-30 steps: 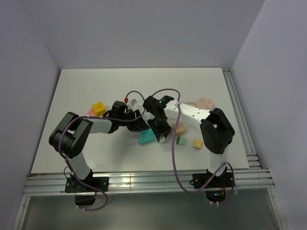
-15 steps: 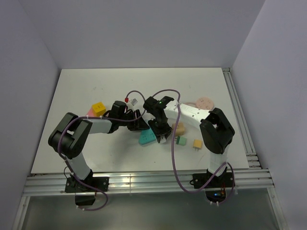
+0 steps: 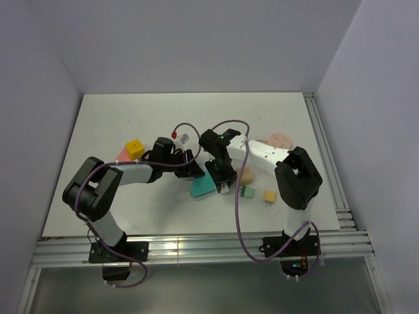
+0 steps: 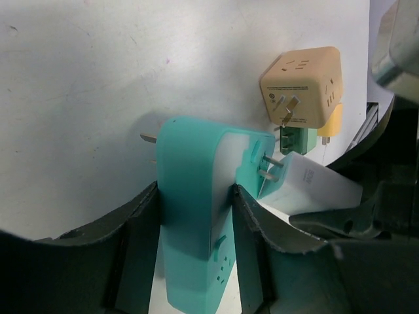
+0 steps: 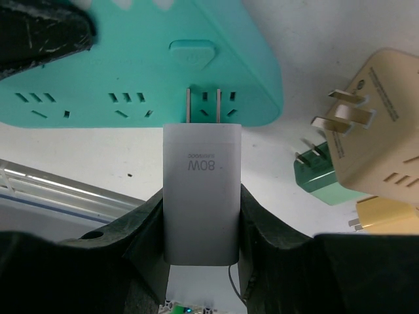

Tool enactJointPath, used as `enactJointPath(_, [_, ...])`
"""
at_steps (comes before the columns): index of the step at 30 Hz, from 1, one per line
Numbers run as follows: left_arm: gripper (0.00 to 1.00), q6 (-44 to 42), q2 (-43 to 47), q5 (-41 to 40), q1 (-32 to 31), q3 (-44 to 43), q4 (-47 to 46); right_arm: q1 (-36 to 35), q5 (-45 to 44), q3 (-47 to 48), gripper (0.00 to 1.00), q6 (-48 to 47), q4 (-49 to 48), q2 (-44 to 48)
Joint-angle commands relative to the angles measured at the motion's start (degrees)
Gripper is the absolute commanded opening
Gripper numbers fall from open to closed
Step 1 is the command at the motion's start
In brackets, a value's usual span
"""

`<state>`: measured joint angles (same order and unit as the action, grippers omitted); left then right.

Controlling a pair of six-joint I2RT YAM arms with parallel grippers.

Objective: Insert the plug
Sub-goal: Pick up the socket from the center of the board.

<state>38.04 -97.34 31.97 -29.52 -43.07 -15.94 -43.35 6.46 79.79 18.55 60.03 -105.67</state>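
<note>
A teal power strip (image 3: 201, 188) lies mid-table. My left gripper (image 3: 192, 171) is shut on it, its jaws pressing both long sides (image 4: 196, 209). My right gripper (image 3: 221, 180) is shut on a white 80W charger plug (image 5: 201, 190). Its two prongs (image 5: 203, 104) point at a socket of the teal strip (image 5: 150, 59) and their tips overlap the socket slots; how deep they sit I cannot tell. In the left wrist view the white plug (image 4: 308, 186) meets the strip's face from the right.
A tan cube adapter (image 3: 246, 175), a green plug (image 3: 247, 191) and a yellow plug (image 3: 269, 196) lie just right of the strip. A yellow cube (image 3: 135, 148), a pink round disc (image 3: 280, 139) and a small white adapter (image 3: 184, 138) lie farther back. Purple cables loop over the arms.
Both grippers and the strip have shifted slightly; the right gripper has edged the white plug slightly to the right.
</note>
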Motion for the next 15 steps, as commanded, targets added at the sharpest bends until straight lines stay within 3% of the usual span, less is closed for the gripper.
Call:
enactJointPath(1, [0.22,-2.7,2.2,-1.1,-0.9,-0.5,1.0,0.8,-1.7,0.4,0.01,0.0,-0.1,3.2])
enactJointPath(15, [0.11,-4.5,4.3,-1.3,-1.2,-0.2,0.7,1.3,-1.5,-3.3,0.01,-0.4,0.3,5.4])
